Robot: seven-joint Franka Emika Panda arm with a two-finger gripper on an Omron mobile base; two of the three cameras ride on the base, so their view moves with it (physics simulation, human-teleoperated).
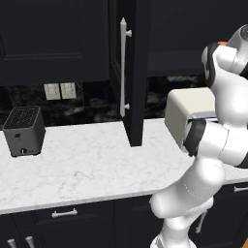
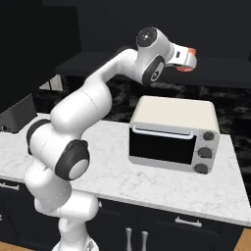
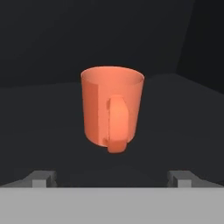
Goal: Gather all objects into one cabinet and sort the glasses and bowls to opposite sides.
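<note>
An orange mug stands upright on a dark shelf inside a black cabinet, seen from the camera on the robot's hand. Its open mouth faces up, so its long axis runs vertically, and its handle points straight back toward the camera, on the near side of the mug. The mug sits directly ahead of the gripper, centred between the two fingers, whose light grey tips stand wide apart at the bottom of that view, one on each side, holding nothing and not touching the mug. A gap of bare shelf separates the tips from the mug's base. Judging from this, the coming move is a straight advance so that the fingers pass on either side of the mug; the handle facing the hand may get in the way of a clean side grip. From the right base camera, the white arm reaches up and away over a cream toaster oven on a white marble tabletop, its wrist near a dark upper shelf. From the left base camera, a tall black cabinet door with a long white bar handle stands open, and a black toaster sits well apart at the tabletop's left end.
</note>
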